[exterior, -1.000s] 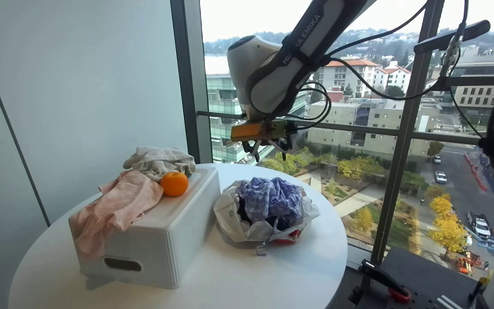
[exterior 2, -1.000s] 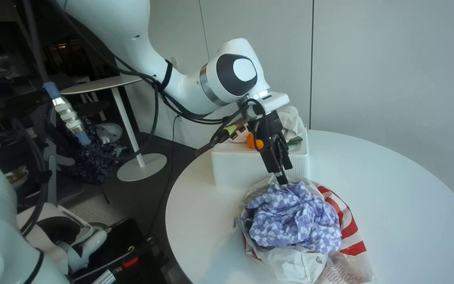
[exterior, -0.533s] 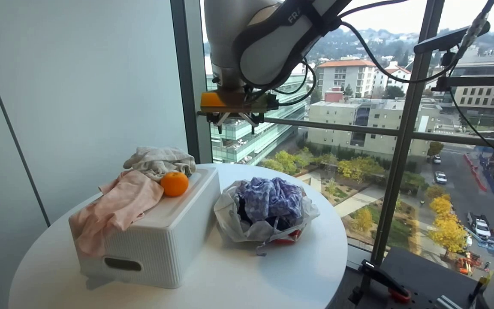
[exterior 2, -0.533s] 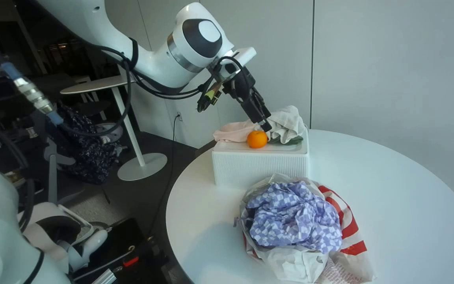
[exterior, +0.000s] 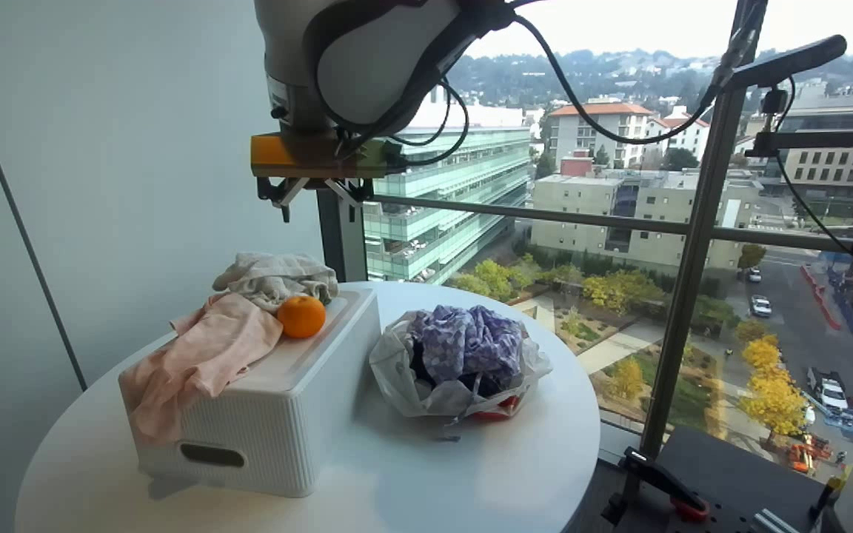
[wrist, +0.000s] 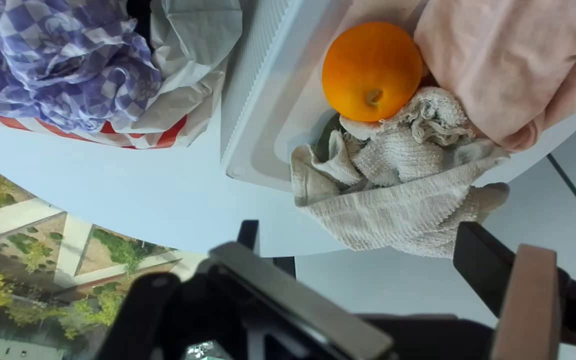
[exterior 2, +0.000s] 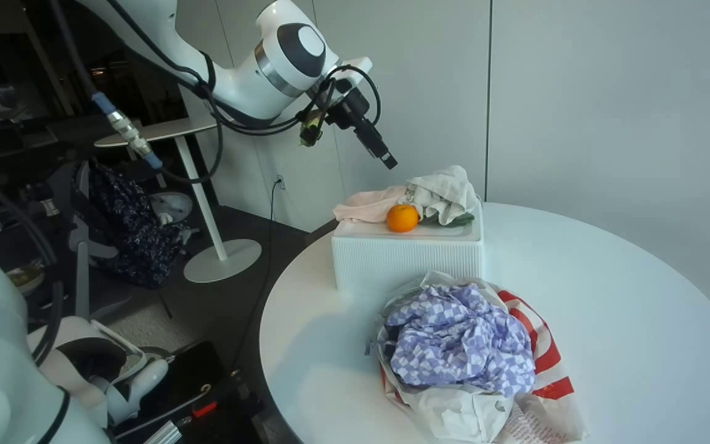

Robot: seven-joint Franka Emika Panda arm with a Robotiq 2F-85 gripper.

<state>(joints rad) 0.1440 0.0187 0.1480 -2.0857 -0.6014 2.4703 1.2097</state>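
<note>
The hand (exterior: 319, 213) is hanging above the box (exterior: 267, 426) in an exterior view; it is standing wide and is holding nothing. Compared with one second ago, it is hanging higher and more to the left, and it is no longer staying close to the bag (exterior: 397, 370). The purple cloth (exterior: 471, 340) is still lying in this bag, on the right of the box. For the work this is meaning, as I am judging, that nothing is being carried and that the hand is now standing nearer to the things on the box than to the bag. Here the orange (exterior: 301, 317) and the pale cloth (exterior: 275, 280) are lying below the hand, well apart from it.

In an exterior view the hand (exterior 2: 387, 161) is showing from its side, so its opening is not appearing clearly. The orange (exterior 2: 402, 218) is lying below and slightly to the right, and the pale cloth is lying more to the right; the bag is standing at the near side, on the worktop (exterior 2: 626, 290).

In the wrist view the fingers (wrist: 483, 265) are standing wide, one left and one right. The pale cloth (wrist: 398, 210) is lying near, ahead of them and apparently not touching, and the orange is resting farther, beside this cloth.
</note>
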